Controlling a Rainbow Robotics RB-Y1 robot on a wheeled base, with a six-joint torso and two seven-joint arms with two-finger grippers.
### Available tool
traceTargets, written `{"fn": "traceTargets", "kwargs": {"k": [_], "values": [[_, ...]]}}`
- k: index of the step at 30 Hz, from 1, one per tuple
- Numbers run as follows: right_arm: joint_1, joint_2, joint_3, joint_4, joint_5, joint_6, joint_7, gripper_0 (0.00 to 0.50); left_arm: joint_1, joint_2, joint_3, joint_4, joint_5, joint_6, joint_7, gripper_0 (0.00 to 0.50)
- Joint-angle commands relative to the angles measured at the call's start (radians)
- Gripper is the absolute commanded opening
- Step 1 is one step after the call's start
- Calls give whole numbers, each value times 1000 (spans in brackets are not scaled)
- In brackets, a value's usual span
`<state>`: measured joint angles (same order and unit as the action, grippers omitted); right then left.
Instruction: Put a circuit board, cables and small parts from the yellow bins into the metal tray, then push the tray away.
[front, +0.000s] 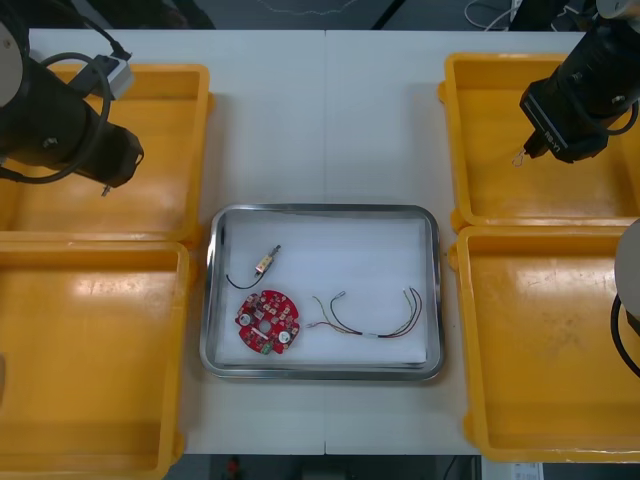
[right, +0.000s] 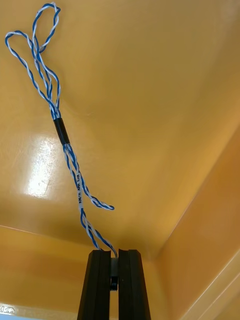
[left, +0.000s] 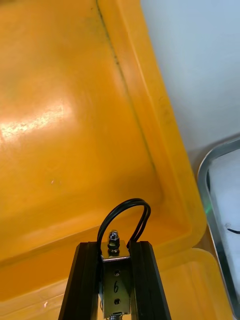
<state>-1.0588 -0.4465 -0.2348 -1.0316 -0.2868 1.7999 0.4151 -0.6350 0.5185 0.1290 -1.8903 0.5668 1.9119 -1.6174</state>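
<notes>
left end effector (left: 115, 245) clamps small metal part (left: 116, 282) (right end effector (right: 114, 253): blue-white cable (right: 61, 131))

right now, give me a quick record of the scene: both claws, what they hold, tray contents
left claw: shut on small metal part with a black cable loop, over far left yellow bin
right claw: shut on twisted blue and white cable, over far right yellow bin
metal tray contents: red circuit board, red and yellow cable, second small metal part
</notes>
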Motion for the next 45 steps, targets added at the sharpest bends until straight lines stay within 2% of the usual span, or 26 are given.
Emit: {"fn": "traceTargets", "kwargs": {"k": [1, 2, 3, 4, 5, 14, 21, 35, 40, 45], "values": [[7, -40, 20, -33, 3, 1, -45, 51, 28, -26, 26, -53, -18, 8, 97, 2], [5, -38, 20, -31, 3, 1, -42, 216, 31, -26, 24, -58, -18, 8, 97, 1], [5, -40, 19, -31, 3, 1, -42, 357, 34, -26, 26, -64, -18, 8, 99, 2], [5, -38, 17, -31, 5, 1, -39, 474, 37, -26, 26, -67, -15, 8, 99, 2], [7, -40, 17, -33, 5, 1, -38, 500, 38, -26, 26, -69, -13, 8, 100, 2], [5, -40, -14, -51, 5, 1, -29, 500, 43, -26, 24, -73, -8, 8, 103, 1], [-13, -49, -31, -51, 9, -65, 11, 500, 43, -26, 24, -73, -7, 8, 108, 3], [-49, -64, -34, -45, 21, -88, 399, 500, 43, -26, 24, -73, -8, 8, 114, 3], [-76, -64, -34, 53, 34, -163, 525, 500, 43, -26, 24, -73, -8, 8, 117, 3], [-96, -63, -32, 137, 43, -238, 588, 500, 44, -26, 24, -73, -11, 8, 120, 3]]}}
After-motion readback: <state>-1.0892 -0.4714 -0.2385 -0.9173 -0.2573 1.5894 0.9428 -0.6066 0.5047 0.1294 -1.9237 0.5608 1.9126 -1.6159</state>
